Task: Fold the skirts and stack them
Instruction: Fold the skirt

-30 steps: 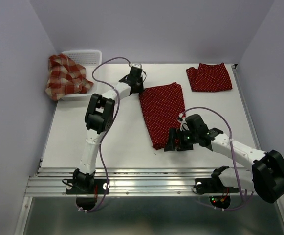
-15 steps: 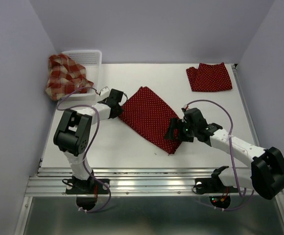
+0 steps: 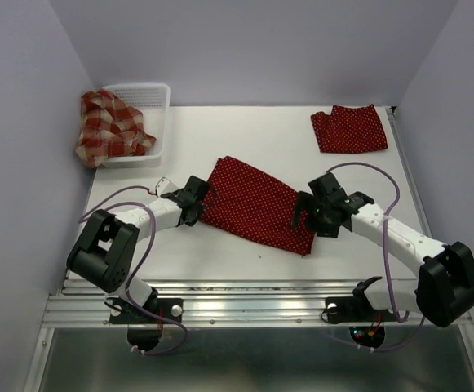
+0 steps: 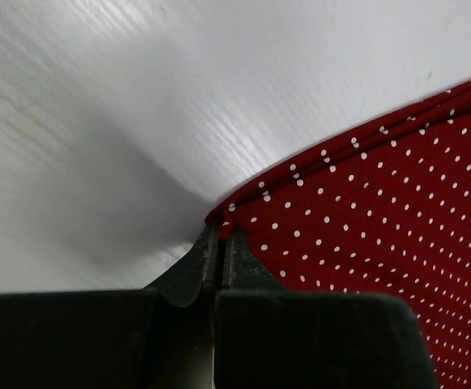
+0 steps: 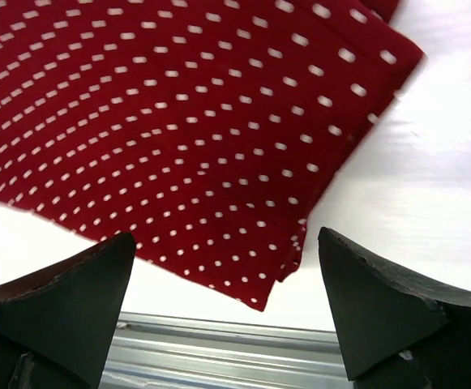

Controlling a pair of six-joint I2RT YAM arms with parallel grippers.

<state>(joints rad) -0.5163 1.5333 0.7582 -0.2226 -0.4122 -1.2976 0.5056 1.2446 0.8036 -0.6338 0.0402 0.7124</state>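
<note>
Your left claw sits left of centre in the overhead view, low over the table, its jaws pinched shut on the left corner of the spread dotted skirt. In its wrist view the dark fingers meet at the bottom middle of the frame, with the folded hem caught right at their tips and the cloth running off to the right. Your right claw is right of centre, jaws spread wide and gripping nothing, above the skirt's right end; in its wrist view a corner of the cloth lies between the two fingertips. The skirt itself lies flat, slanting from upper left to lower right between the two claws. Farther back, a folded dotted skirt rests at the upper right of the table, well apart from both claws. At the upper left, the plaid skirt is heaped in the white basket, spilling over its left side.
</note>
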